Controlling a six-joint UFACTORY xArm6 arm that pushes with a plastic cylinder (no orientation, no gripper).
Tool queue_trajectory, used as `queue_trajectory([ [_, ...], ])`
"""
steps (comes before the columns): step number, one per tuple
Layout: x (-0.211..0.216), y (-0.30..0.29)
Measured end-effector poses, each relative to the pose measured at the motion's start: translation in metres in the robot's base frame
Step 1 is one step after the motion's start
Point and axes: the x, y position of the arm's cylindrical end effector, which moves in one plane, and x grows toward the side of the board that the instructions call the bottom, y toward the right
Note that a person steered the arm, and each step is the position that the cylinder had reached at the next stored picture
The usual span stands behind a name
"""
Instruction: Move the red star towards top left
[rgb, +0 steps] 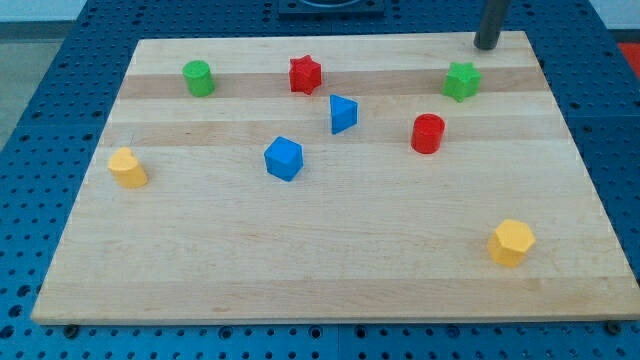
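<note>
Red star (305, 74) sat flat near worktop (330, 260) top edge, no clear long axis. My tip (486, 45) stood far right, behind green star (461, 81); no claw fitted.

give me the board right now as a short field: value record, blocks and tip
target: red star, near the view's top, left of centre
my tip: at the top right edge, touching no block
nearest to tip: green star
right of target: blue triangular block, red cylinder
left of target: green cylinder
others: blue cube-like block, two yellow blocks
</note>
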Motion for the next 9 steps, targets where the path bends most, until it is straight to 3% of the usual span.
queue_trajectory([
  [2,0.020,-0.026],
  [4,0.038,-0.150],
  [5,0.039,-0.161],
  [7,0.039,-0.237],
  [8,0.044,-0.243],
  [9,0.080,-0.247],
])
